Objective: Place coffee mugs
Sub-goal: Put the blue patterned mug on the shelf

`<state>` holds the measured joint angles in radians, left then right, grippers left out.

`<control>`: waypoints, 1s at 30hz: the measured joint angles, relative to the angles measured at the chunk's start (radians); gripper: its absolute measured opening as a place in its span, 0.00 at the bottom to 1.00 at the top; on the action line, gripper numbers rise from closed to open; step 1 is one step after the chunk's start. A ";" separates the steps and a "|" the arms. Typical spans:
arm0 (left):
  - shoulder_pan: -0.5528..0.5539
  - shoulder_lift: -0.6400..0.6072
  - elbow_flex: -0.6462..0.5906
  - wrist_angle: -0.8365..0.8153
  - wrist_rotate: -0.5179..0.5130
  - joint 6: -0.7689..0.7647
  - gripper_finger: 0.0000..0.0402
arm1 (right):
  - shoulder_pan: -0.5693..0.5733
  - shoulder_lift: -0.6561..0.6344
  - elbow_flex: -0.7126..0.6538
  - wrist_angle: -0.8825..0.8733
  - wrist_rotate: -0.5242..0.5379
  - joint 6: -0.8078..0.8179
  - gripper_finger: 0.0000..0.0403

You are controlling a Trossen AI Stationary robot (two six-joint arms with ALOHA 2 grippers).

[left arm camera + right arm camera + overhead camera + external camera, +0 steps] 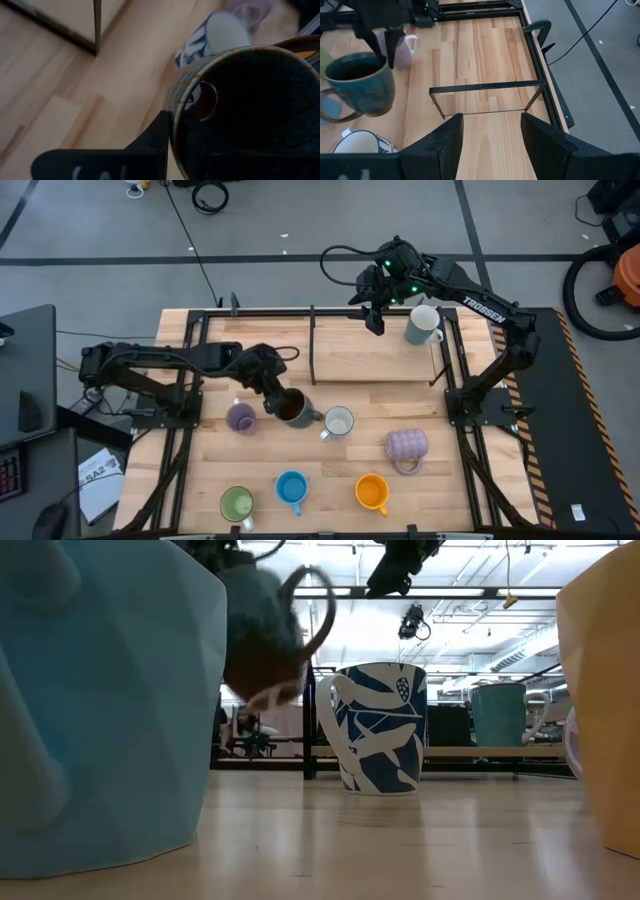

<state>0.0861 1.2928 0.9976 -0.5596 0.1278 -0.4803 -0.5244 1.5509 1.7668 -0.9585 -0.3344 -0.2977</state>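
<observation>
Eight mugs in sight; my left gripper has its jaws clamped on the rim of the dark mug, lifted and tilted near table centre, the patterned white mug at its 3 o'clock; my right gripper hovers jaws half open over the raised shelf, another white mug at its 3 o'clock.

Grey floor with taped lines and cables surrounds the wooden table.
</observation>
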 joint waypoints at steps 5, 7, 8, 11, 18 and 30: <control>0.001 0.055 0.113 -0.107 -0.021 0.043 0.09 | 0.000 0.000 0.000 0.000 0.000 0.000 0.51; 0.001 0.093 0.172 -0.170 -0.023 0.052 0.09 | 0.000 0.000 0.000 0.000 0.000 0.000 0.51; 0.001 0.110 0.202 -0.202 -0.022 0.052 0.09 | 0.000 0.000 0.000 0.000 0.000 0.000 0.51; 0.000 0.166 0.299 -0.275 -0.022 0.059 0.09 | 0.000 0.000 0.000 0.000 0.000 0.009 0.51; 0.006 0.285 0.563 -0.374 -0.023 0.128 0.09 | -0.005 -0.009 0.000 -0.026 0.027 0.011 0.51; 0.109 0.508 0.933 -0.418 -0.022 0.319 0.09 | -0.066 -0.117 0.000 -0.099 0.160 0.011 0.51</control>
<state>0.1954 1.8006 1.9304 -0.9775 0.1055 -0.1611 -0.5903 1.4341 1.7668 -1.0579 -0.1746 -0.2867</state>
